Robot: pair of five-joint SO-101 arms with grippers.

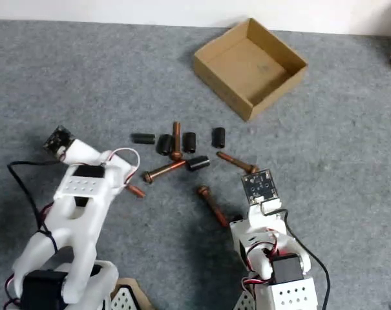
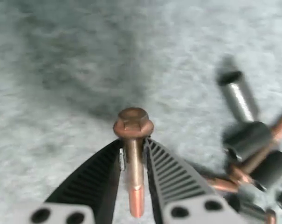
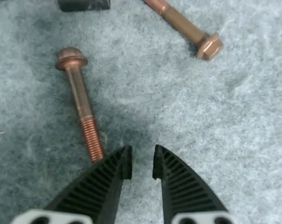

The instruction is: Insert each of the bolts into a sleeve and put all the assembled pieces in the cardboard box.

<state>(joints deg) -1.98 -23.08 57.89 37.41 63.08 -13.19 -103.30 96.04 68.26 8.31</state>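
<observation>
Copper-coloured hex-head bolt clamped in left gripper, right gripper slightly parted and empty over grey carpeted table

The left arm stretched from the near-left corner of the table toward its middle, the left gripper pinched tight around a bolt. The right arm stood by the near edge, the right gripper tipped downward, jaws slightly parted.

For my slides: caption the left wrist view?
Left gripper shut on a copper bolt, dark sleeves piled nearby.
</observation>
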